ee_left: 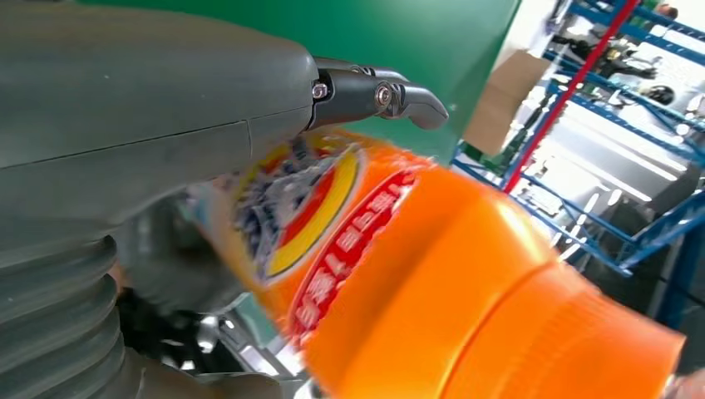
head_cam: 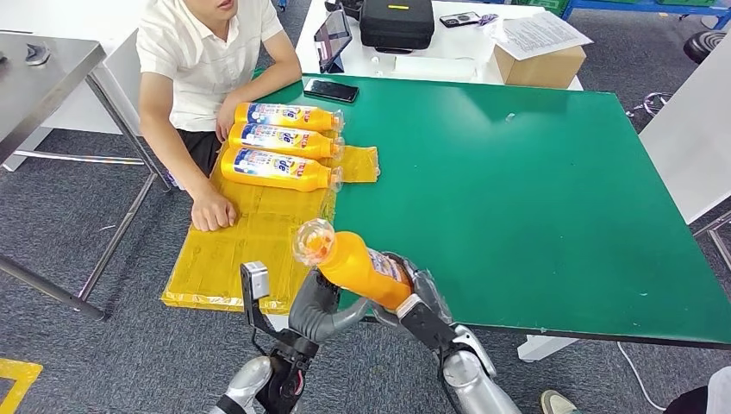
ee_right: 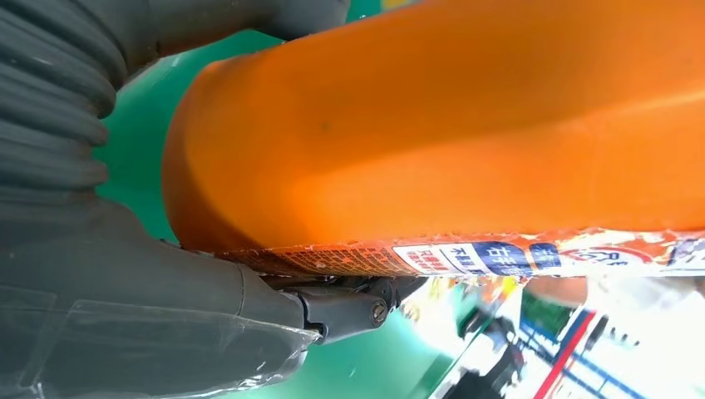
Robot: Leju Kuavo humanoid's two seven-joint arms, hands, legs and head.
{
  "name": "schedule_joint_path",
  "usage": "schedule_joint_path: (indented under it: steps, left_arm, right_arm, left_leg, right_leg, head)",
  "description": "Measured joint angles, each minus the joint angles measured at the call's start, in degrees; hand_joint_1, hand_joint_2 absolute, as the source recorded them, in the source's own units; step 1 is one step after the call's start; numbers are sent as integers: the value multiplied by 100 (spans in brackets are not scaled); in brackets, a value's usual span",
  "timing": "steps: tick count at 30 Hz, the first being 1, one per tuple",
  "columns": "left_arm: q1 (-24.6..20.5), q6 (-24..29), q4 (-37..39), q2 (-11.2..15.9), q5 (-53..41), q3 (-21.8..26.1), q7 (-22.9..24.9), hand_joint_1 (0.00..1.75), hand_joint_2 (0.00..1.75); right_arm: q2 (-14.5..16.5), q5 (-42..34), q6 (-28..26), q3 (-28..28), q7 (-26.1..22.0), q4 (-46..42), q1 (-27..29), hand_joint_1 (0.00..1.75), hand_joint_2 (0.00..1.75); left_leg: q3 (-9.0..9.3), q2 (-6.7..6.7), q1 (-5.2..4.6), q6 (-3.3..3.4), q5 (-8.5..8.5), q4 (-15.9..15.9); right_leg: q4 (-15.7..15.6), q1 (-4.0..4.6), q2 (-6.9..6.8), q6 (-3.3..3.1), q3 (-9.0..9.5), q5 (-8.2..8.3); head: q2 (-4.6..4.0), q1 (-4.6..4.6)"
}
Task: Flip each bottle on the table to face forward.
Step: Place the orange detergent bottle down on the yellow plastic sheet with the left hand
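Over the near edge of the green worktop, an orange bottle is held tilted by both hands: left hand and right hand, fingers wrapped around it. Three bottles lie on the yellow mat.

High head view over green table; both wrist views close on orange bottle.
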Motion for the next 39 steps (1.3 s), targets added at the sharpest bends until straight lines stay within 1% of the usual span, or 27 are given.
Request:
schedule_joint_path:
  steps: [5,13,14,17,18,19,20,21,22,24,25,26,28,30,32,35,39]
  left_arm:
    - [-224,84,165,-109,362,132,6,0,175]
    - [-394,216,382,-184,333,203,-158,0,175]
    - [-402,233,398,-189,330,213,-175,7,175]
    - [-428,322,461,-208,272,233,-288,138,175]
    - [-440,350,483,-216,245,238,-326,175,175]
    - [-458,370,508,-224,220,243,-362,175,175]
    - [-479,385,537,-230,186,249,-405,175,175]
    - [-504,393,566,-233,150,255,-454,175,175]
    - [-527,395,595,-235,102,265,-509,175,175]
    - [-557,393,636,-237,6,307,-611,175,175]
    - [-569,389,646,-239,-39,337,-649,175,175]
    - [-583,369,651,-240,-69,374,-673,175,175]
    - [-612,245,652,-241,-55,465,-668,175,175]
    - [-626,28,651,-240,51,570,-616,175,175]
    - [-628,-165,650,-239,159,661,-559,175,175]
    - [-624,-304,651,-240,238,751,-493,175,175]
    - [-616,-338,651,-244,255,813,-462,175,175]
  right_arm:
    - [105,-148,110,312,-71,276,-134,175,175]
    - [196,-279,136,532,-59,626,-351,175,175]
    - [199,-283,149,542,-50,650,-367,175,175]
    - [206,-302,239,599,31,722,-419,175,175]
    - [210,-309,268,620,58,746,-439,175,175]
    - [213,-327,296,639,76,769,-460,172,175]
    - [217,-369,342,656,88,789,-481,166,175]
    - [221,-437,413,670,100,805,-499,156,175]
    - [227,-542,535,683,127,813,-510,125,175]
    - [240,-822,927,705,242,793,-516,47,175]
    - [245,-983,1195,728,324,766,-511,14,131]
    - [245,-1131,1487,756,395,731,-504,1,87]
    - [214,-1415,2154,832,451,669,-490,0,0]
    - [138,-1730,2806,899,376,646,-474,0,0]
    - [70,-1966,3181,929,254,655,-440,0,0]
    - [26,-2040,3265,959,131,679,-401,0,0]
    - [5,-2045,3266,1006,89,699,-401,0,0]
  left_leg:
    - [-2,-2,0,-1,1,0]
    - [-4,-6,0,-1,1,0]
    - [-4,-6,0,-1,1,0]
    - [-4,-6,0,-1,1,0]
    - [-5,-6,0,-1,1,0]
    - [-5,-7,0,-1,1,0]
    - [-5,-7,0,-1,1,0]
    - [-5,-7,0,-2,2,0]
    - [-5,-6,0,-2,2,0]
    - [-5,-6,0,-2,2,0]
    - [-5,-6,0,-2,2,0]
    - [-5,-7,0,-2,2,1]
    - [-5,-9,0,-2,2,1]
    - [-5,-10,0,-2,2,1]
    - [-5,-9,-1,-2,2,1]
    - [-5,-7,-1,-2,2,1]
    - [-5,-7,-1,-2,2,1]
  right_leg:
    - [1,0,-1,0,-1,0]
    - [1,-1,-3,0,-3,0]
    - [1,-1,-3,0,-3,0]
    - [1,0,-3,0,-4,0]
    - [1,0,-3,0,-4,0]
    - [1,0,-3,0,-4,0]
    - [1,0,-3,0,-4,0]
    - [1,0,-3,0,-4,0]
    - [1,0,-3,0,-4,0]
    - [1,0,-3,0,-4,0]
    - [1,0,-3,0,-5,0]
    - [1,0,-3,0,-5,0]
    - [1,0,-3,0,-5,0]
    - [1,-1,-4,0,-5,0]
    - [1,-1,-3,0,-6,0]
    - [1,-2,-3,0,-7,0]
    - [1,-1,-3,0,-8,0]
  head:
    - [0,-1]
    - [0,0]
    - [0,0]
    - [0,0]
    - [0,0]
    - [0,0]
    - [0,0]
    - [0,0]
    - [0,0]
    - [0,-1]
    - [0,-1]
    - [0,-1]
    - [0,0]
    - [0,0]
    - [0,2]
    - [0,1]
    - [0,0]
